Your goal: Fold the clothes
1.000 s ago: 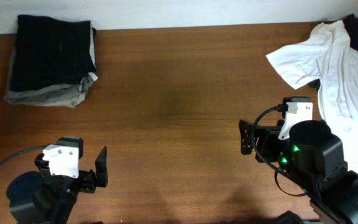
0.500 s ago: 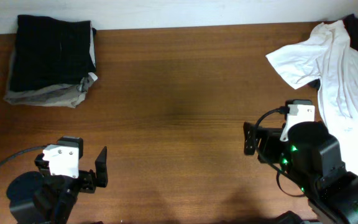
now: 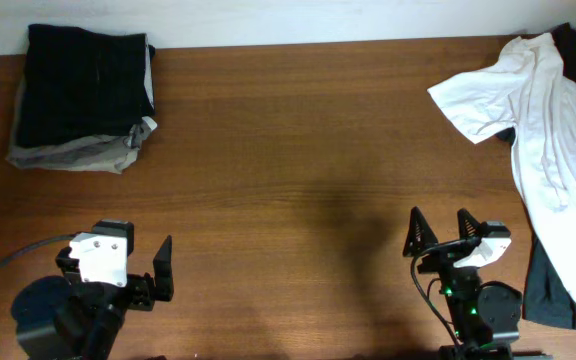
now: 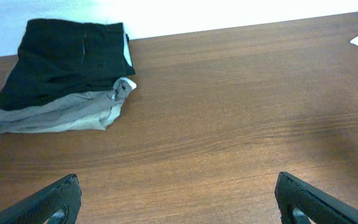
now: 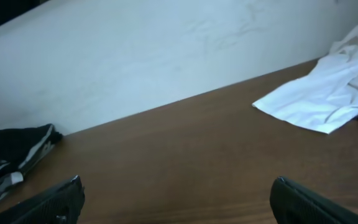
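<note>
The surface [image 3: 288, 150] is brown wood with a fine straight grain, smooth and faintly satin (a dull sheen, no glare). At its far right corner the white shirt [image 3: 538, 100] is thin matt cloth, rumpled and creased. At its far left corner the folded stack [image 3: 78, 95] is soft matt cloth, black over grey. The jaws of the left gripper [image 4: 178, 186] and right gripper [image 5: 176, 186] look like matt black plastic.

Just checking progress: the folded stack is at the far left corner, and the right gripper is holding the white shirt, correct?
Not quite. The folded stack is there, but the right gripper is open and empty, apart from the white shirt, as the overhead view shows.
</note>
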